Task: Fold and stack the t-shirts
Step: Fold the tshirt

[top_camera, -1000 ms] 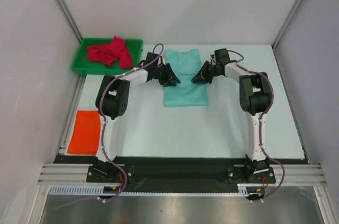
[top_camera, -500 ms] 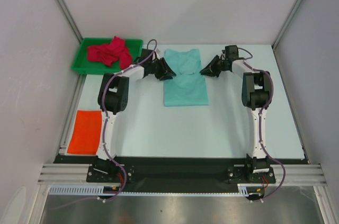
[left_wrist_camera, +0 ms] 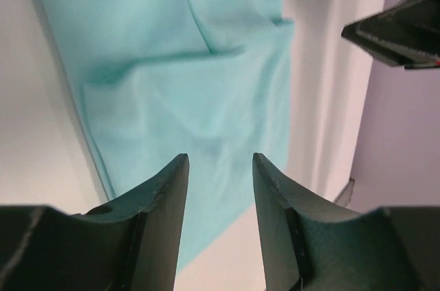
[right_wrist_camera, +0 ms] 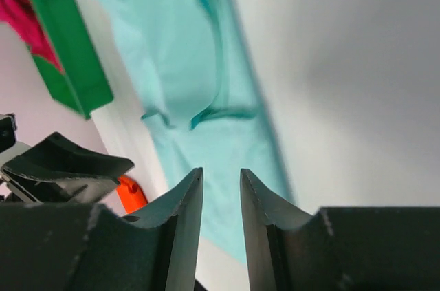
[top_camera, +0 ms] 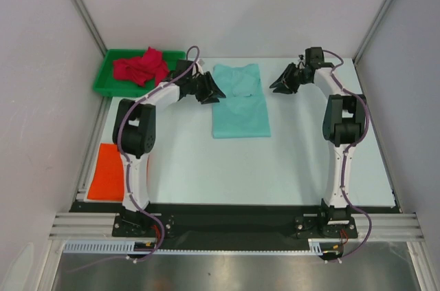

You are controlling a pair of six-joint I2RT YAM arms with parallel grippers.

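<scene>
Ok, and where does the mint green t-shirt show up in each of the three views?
Top external: the mint green t-shirt lies flat at upper centre, to the right of the green tray.
Left wrist: the shirt fills the upper left and centre.
Right wrist: the shirt runs from the top down to lower centre.
Shared landmark: the green tray, upper left in the top view and in the right wrist view; it is not in the left wrist view.

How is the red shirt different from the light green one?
The red t-shirt lies crumpled in the green tray; the mint green t-shirt lies spread flat on the table. The red t-shirt is a lumpy heap; the mint green t-shirt is a neat rectangle. Both are cloth.
</scene>
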